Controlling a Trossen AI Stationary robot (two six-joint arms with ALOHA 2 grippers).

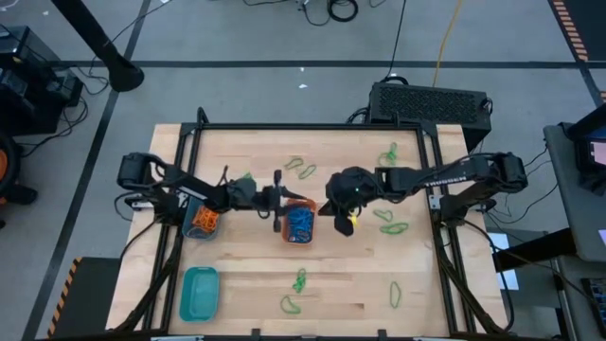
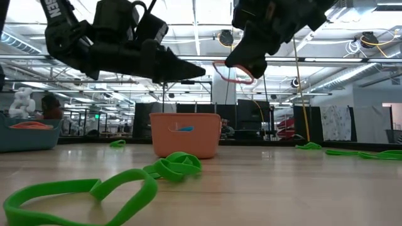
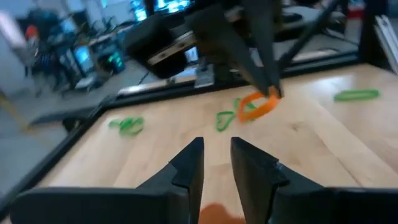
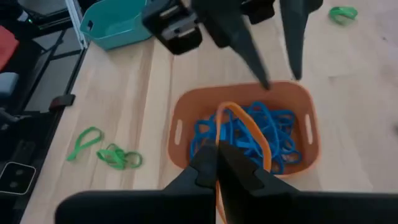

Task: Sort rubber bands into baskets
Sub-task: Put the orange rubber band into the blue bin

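Above the orange basket [image 4: 244, 134], right gripper [image 4: 217, 163] clamped on an orange band [image 4: 245, 127].

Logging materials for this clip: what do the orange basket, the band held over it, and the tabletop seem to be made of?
The orange basket looks like moulded plastic with a smooth matte finish, rounded corners and slot handles. The orange band in the right pincer seems to be rubber, a thin loop hanging limp. The tabletop appears to be pale wood with plank seams and visible grain, though it could be laminate.

Grey floor [image 1: 237, 38], cables, possibly ceiling strip lights [image 2: 370, 66].
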